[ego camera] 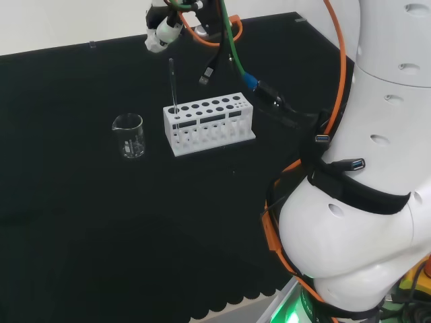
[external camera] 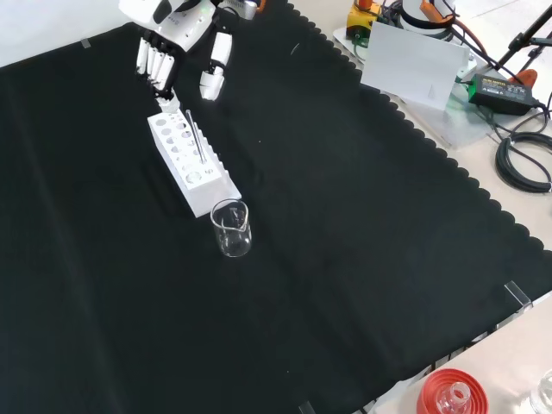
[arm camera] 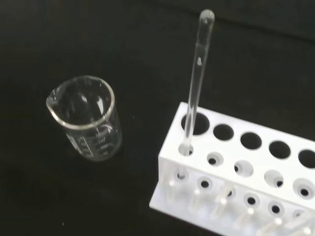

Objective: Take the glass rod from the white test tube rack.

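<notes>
A clear glass rod (ego camera: 172, 86) stands upright in an end hole of the white test tube rack (ego camera: 209, 124), at the rack's left end in the head view. In the front view the rod (external camera: 195, 135) rises from the rack (external camera: 190, 164) near its lower end. The wrist view has the rod (arm camera: 198, 81) leaning slightly out of a corner hole of the rack (arm camera: 236, 172). The hand (external camera: 172, 47) hangs above the rack's far end in the front view, fingers partly curled and pointing down, apart from the rod. Part of the hand (ego camera: 161, 33) sits at the head view's top.
A small clear beaker (ego camera: 128, 136) stands on the black cloth just left of the rack in the head view; in the front view the beaker (external camera: 231, 228) is just below the rack. Cables (ego camera: 236, 60) hang from the arm over the rack. A red ribbed ring (external camera: 450, 393) lies at the front view's lower right.
</notes>
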Robot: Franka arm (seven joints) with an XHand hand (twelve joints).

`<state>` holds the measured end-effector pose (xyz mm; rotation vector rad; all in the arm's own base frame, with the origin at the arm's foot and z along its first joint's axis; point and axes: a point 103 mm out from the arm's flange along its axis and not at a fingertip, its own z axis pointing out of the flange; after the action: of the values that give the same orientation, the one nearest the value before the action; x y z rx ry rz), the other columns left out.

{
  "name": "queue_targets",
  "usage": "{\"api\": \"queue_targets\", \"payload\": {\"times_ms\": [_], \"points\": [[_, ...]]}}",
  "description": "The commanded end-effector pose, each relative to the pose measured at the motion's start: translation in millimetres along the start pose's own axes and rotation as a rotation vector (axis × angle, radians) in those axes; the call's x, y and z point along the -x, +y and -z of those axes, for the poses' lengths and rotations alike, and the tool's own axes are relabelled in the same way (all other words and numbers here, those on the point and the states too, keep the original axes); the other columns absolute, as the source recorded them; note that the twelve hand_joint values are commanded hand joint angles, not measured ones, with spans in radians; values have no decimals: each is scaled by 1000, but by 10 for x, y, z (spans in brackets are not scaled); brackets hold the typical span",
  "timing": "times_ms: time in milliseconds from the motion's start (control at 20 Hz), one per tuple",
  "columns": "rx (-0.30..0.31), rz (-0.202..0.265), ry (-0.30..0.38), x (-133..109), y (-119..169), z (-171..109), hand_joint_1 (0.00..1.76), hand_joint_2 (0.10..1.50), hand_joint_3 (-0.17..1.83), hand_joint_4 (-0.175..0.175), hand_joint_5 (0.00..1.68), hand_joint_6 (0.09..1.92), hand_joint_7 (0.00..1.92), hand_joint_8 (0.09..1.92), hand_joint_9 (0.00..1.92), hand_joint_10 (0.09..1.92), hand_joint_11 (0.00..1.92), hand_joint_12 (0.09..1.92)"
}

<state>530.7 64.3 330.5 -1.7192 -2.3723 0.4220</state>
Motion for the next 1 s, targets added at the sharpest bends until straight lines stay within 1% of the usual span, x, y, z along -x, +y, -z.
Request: {"api": "queue_targets", "payload": {"times_ms": [50,250,600,700,1000], "points": [[10,-2,57,226,24,-238,628,1139,-175,-43,483,789,616,831,767,820,629,1348],[-4,-14,71,285,11,-337,625,1140,-175,-42,484,789,616,830,769,821,631,1349],[-25,-10,98,347,31,-428,610,1142,-175,-42,481,785,616,830,773,822,639,1350],[-36,0,91,341,54,-457,599,1144,-175,-42,477,779,616,831,779,822,684,1336],[-73,-8,80,309,100,-556,590,1145,-175,-44,475,769,615,832,808,812,788,1293]]}}
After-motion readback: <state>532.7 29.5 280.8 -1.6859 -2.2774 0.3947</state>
